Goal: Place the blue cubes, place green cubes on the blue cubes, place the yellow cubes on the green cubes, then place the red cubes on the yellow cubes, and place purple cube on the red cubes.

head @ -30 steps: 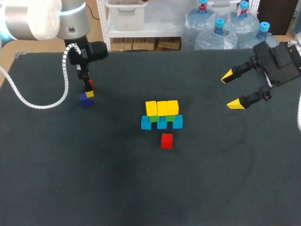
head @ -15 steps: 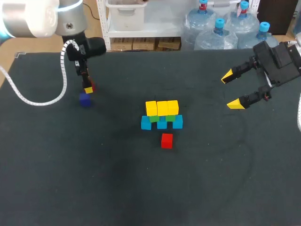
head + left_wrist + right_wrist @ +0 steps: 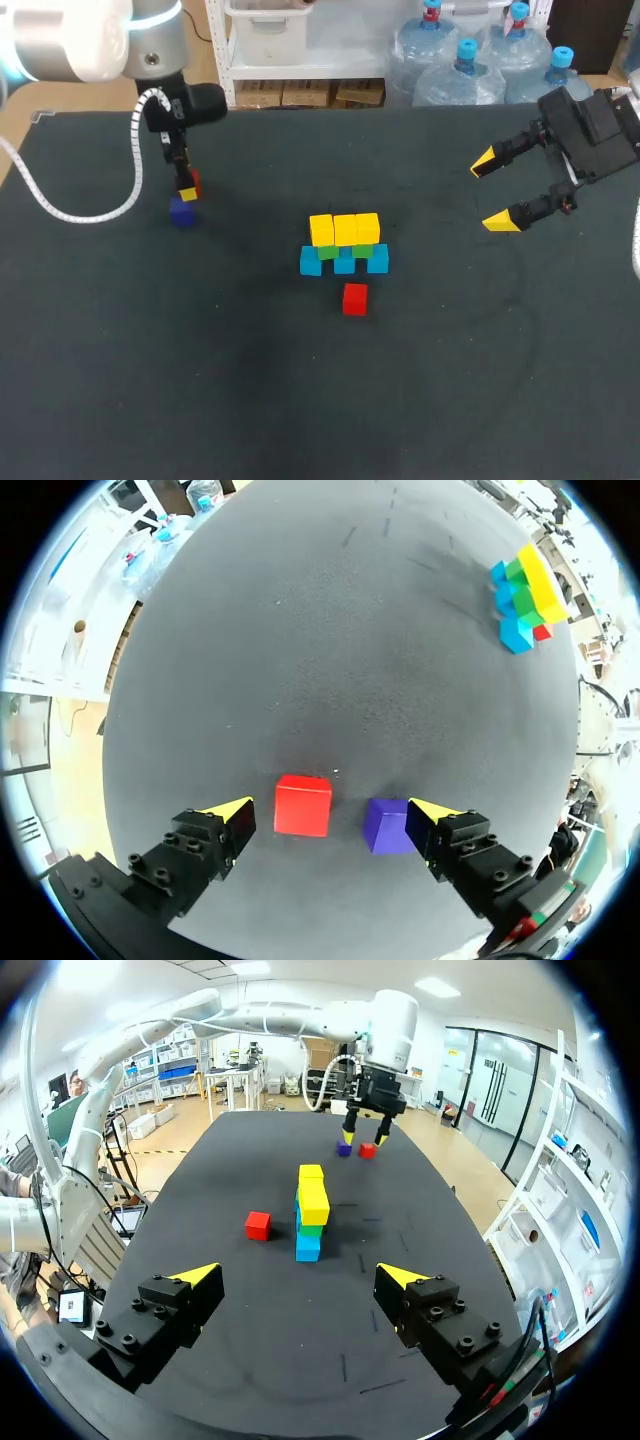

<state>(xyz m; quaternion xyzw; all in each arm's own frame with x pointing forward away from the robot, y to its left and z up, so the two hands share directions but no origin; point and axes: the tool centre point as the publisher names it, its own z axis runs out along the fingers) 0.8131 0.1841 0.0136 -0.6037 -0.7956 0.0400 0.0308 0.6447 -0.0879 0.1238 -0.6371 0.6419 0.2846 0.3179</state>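
Left claw (image 3: 330, 811) — wide open, empty — hovers over a small red plastic cube (image 3: 303, 805), a small purple plastic cube (image 3: 386, 826) beside it, at the dark worktop's (image 3: 250, 400) far left; the central blue-green-yellow cube stack (image 3: 344, 243) lacks its red layer.

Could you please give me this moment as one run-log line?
left pincer open, red cube and purple cube between fingers | right pincer open, empty | stack up to yellow

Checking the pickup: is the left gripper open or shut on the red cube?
Open: fingers of the left gripper stand apart, red cube and purple cube side by side between them, a gap beside the red cube.
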